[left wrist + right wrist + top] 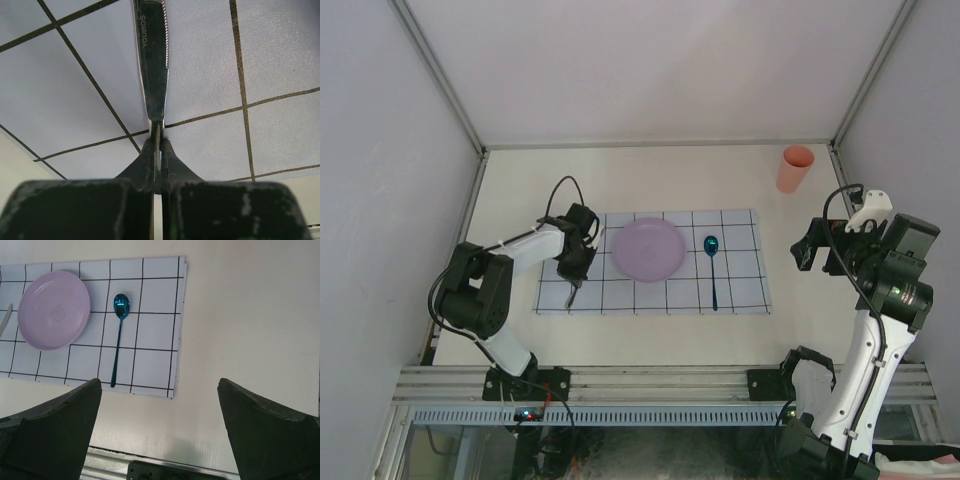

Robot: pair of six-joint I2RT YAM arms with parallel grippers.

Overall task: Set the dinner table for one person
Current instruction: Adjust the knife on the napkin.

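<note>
The off-white dinner table (650, 180) carries a pale blue-grey grid cloth (740, 290). On the cloth lie a lilac plate (648, 249) and, to its right, a blue spoon (713, 270). My left gripper (574, 272) is shut on a silver knife (152, 65), holding it by the handle just above the cloth's left part, left of the plate. The serrated blade points to the back of the table. My right gripper (160, 385) is open and empty, raised over the table's right side. Its view shows the plate (54, 309) and spoon (119, 335).
An orange cup (795, 168) stands upright at the table's far right corner. Aluminium rails (660, 385) edge the table at the front. Grey walls enclose the left, back and right sides.
</note>
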